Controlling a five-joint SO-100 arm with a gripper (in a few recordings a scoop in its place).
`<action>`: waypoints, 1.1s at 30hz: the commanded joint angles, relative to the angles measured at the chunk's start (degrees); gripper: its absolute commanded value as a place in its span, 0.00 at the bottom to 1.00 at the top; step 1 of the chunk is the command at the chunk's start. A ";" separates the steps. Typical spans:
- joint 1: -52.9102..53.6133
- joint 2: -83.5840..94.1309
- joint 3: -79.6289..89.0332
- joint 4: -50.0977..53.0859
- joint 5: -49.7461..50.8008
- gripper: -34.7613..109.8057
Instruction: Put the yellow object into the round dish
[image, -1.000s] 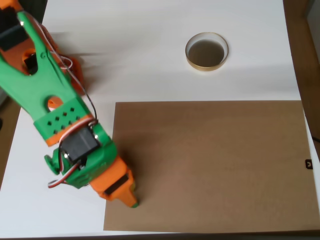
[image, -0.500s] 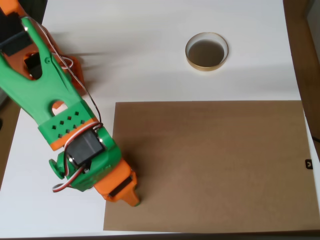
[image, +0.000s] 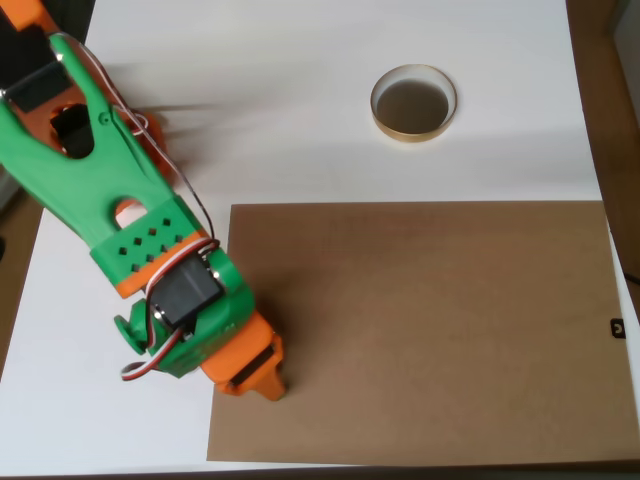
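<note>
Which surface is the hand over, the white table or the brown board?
The brown board: the hand hangs over its lower left edge.

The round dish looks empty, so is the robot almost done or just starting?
Nothing looks done yet: the round dish near the top of the white table holds nothing. In hand: the gripper points down at the left edge of the brown board, far from the dish. I cannot tell whether it holds anything. Left to do: bring the yellow object to the dish and drop it in.

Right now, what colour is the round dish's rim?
Pale tan, around a dark brownish bottom; the round dish shows in the overhead view.
</note>
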 joint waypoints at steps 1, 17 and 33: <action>-0.09 3.34 -2.99 1.05 -0.26 0.39; -0.09 9.05 -1.49 1.49 -0.35 0.24; -11.87 41.22 10.55 2.02 -2.11 0.24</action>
